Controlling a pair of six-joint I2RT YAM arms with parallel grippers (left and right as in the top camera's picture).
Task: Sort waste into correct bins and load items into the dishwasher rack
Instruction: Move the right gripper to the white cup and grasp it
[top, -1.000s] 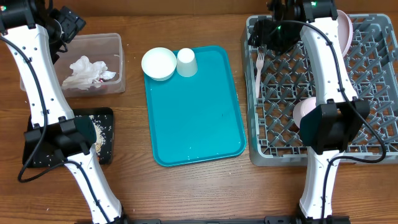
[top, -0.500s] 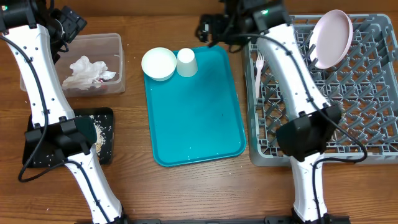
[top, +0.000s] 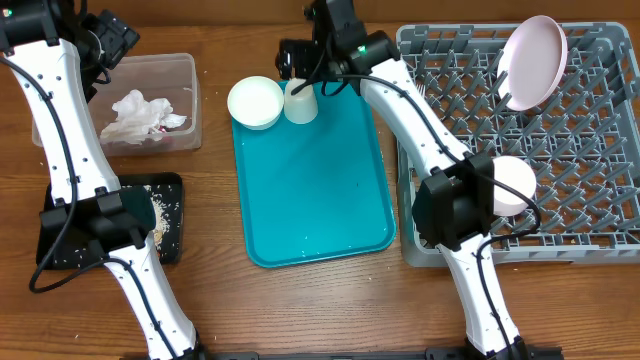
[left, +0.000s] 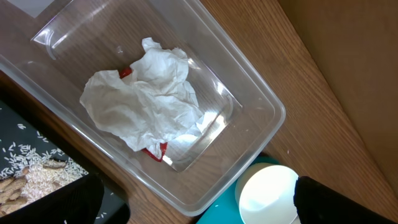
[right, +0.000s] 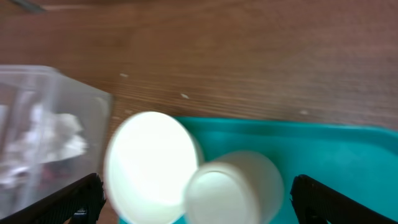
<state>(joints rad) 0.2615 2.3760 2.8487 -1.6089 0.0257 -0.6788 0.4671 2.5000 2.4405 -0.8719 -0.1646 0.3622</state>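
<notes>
Right gripper (right: 196, 186) spread wide, empty, above white cup (top: 301, 100), which stands just beside white bowl (top: 255, 102) on teal tray (top: 320, 190). Left gripper (left: 198, 190), apparently spread, hovers over clear tub (left: 81, 43) holding crumpled napkins (left: 146, 102).

Wooden table (top: 300, 310): tub (top: 160, 75), teal tray (top: 315, 190), rack (top: 590, 170)
</notes>
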